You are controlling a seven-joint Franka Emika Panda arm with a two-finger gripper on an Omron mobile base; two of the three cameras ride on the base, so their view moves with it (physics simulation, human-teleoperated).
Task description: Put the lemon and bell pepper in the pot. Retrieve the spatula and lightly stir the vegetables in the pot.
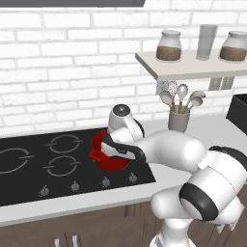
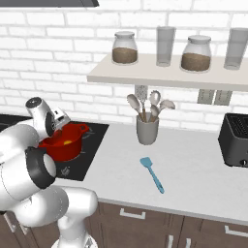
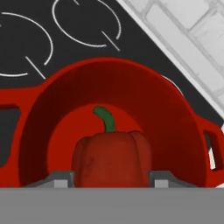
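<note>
pot (image 3: 183, 113) mouth open above; bell pepper (image 3: 111, 159) fills tool gap.

The pot (image 3: 175, 127) below me is bright red, on a black cooktop (image 1: 29, 178) with thin white burner rings, and the bell pepper (image 3: 111, 159) is a darker red with a green stem. In the pot I see something yellow, the lemon (image 2: 67, 142). The spatula (image 2: 152, 174) is light blue on the light grey counter (image 2: 193, 169), and the wall (image 1: 62, 62) has white bricks.
</note>
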